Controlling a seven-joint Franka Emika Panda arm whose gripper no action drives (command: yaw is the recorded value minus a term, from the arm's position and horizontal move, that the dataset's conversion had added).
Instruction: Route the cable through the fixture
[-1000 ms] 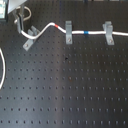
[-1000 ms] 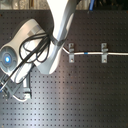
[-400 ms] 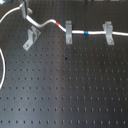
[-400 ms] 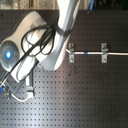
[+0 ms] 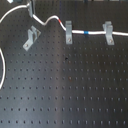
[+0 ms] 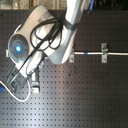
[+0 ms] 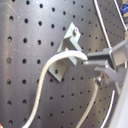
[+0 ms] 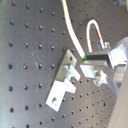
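On the black board I count three grey brackets and one white cable (image 5: 50, 20); my gripper (image 8: 95, 62) grasps the cable just beside the slanted bracket (image 5: 31, 38).

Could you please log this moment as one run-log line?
tool: shut on thin white cable | slanted grey metal clip fixture: empty | cable already through two square grey brackets

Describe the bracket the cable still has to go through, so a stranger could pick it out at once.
On the black perforated board in the first exterior view, three grey brackets stand. The fixture is nearest the first exterior view's left, slanted diagonally with no cable in it; the other two sit square with it threaded.
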